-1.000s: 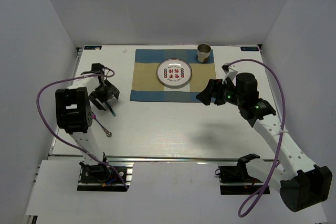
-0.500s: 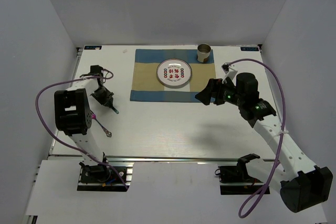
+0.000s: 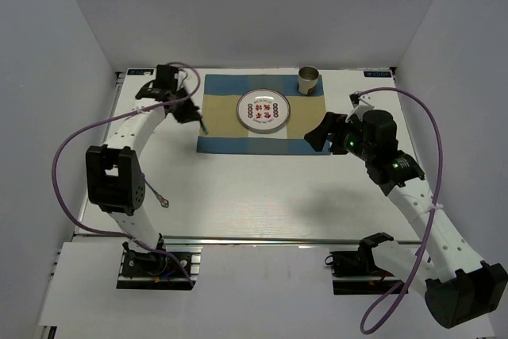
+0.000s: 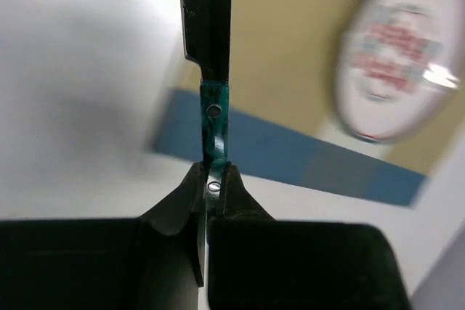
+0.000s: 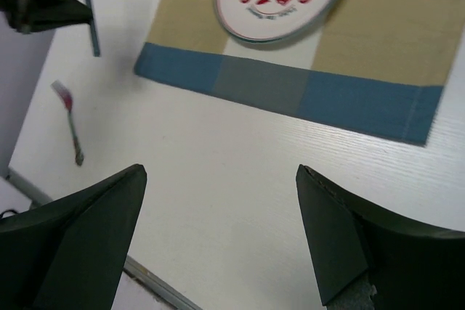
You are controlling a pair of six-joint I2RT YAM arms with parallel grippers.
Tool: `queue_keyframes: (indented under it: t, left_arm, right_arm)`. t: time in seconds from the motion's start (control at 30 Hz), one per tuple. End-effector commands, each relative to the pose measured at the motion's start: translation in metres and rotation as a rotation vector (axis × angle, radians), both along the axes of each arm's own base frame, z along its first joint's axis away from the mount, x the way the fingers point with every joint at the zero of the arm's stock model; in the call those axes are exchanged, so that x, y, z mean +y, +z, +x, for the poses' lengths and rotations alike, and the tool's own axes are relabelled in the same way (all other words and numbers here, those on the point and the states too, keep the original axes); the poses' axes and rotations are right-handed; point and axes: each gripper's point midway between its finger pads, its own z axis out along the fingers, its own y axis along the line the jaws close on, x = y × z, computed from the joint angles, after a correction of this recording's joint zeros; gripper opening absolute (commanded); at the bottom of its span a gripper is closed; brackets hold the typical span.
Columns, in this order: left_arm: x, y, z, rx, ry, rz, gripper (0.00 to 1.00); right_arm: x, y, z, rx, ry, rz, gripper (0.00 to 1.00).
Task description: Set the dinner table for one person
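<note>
**A:** How far along are we?

**B:** Not yet halfway, I'd judge. The tabletop [image 3: 262, 196] stretches ahead of both bases. On its far side lies the mat [image 3: 214, 109], with the plate [image 3: 263, 111] at its middle and the cup [image 3: 309, 79] at its far right corner. My left tool [image 4: 212, 176] is clamped on a green-handled knife [image 4: 214, 117] at the mat's left edge, not yet laid down.

**A:** What's left?

**B:** Set that knife down, then fetch the thin utensil [image 3: 159, 194] lying near the left base. My right tool [image 5: 220, 172] hangs spread wide, holding nothing, by the mat's right end.

**A:** Anything unclear?

**B:** The left wrist view is blurred and cuts off the knife's tip. I can't tell whether that utensil is a fork or a spoon.
</note>
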Motion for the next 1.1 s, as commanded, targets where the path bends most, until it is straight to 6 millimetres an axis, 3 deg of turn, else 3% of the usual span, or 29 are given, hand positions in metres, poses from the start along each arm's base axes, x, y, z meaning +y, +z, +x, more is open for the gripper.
queue_keyframes:
  t: [0.0, 0.03, 0.07, 0.1, 0.13, 0.17, 0.2, 0.23, 0.27, 0.37, 0.43, 0.6, 1.07]
  left_arm:
    - [-0.109, 0.059, 0.005, -0.153, -0.256, -0.153, 0.00]
    - [-0.133, 0.076, 0.010, -0.189, -0.288, -0.178, 0.00]
    - [-0.153, 0.064, 0.010, -0.156, -0.316, -0.180, 0.00]
    - [-0.188, 0.067, 0.001, -0.160, -0.382, -0.190, 0.00]
    - [-0.210, 0.081, 0.006, -0.195, -0.406, -0.213, 0.00]
    - [-0.228, 0.064, 0.008, -0.161, -0.425, -0.209, 0.00]
    - [-0.255, 0.063, 0.000, -0.160, -0.471, -0.209, 0.00]
    - [-0.273, 0.080, 0.006, -0.197, -0.488, -0.219, 0.00]
    - [-0.288, 0.059, 0.009, -0.161, -0.499, -0.206, 0.00]
    - [-0.333, 0.052, 0.009, -0.169, -0.549, -0.240, 0.00]
    - [-0.353, 0.049, 0.010, -0.187, -0.561, -0.265, 0.00]
    - [-0.380, 0.023, 0.009, -0.174, -0.559, -0.298, 0.00]
    - [-0.402, -0.027, 0.023, -0.148, -0.559, -0.345, 0.00]
  right_arm:
    - [-0.025, 0.016, 0.020, 0.011, -0.200, -0.011, 0.89]
    - [-0.029, 0.015, 0.019, 0.034, -0.228, -0.007, 0.89]
    - [-0.036, 0.019, 0.021, 0.024, -0.275, -0.017, 0.89]
    - [-0.038, 0.028, 0.021, 0.009, -0.284, -0.012, 0.89]
    - [-0.041, 0.034, 0.018, -0.012, -0.286, -0.021, 0.89]
    - [-0.044, 0.038, 0.017, -0.021, -0.297, -0.026, 0.89]
    - [-0.048, 0.043, 0.017, -0.030, -0.315, -0.027, 0.89]
    - [-0.050, 0.050, 0.014, -0.037, -0.321, -0.030, 0.89]
    - [-0.053, 0.055, 0.014, -0.043, -0.336, -0.032, 0.89]
    - [-0.057, 0.063, 0.011, -0.047, -0.347, -0.036, 0.89]
    - [-0.058, 0.065, 0.009, -0.050, -0.351, -0.036, 0.89]
    - [-0.059, 0.065, 0.006, -0.049, -0.349, -0.033, 0.89]
    - [-0.063, 0.052, 0.000, -0.025, -0.349, -0.065, 0.89]
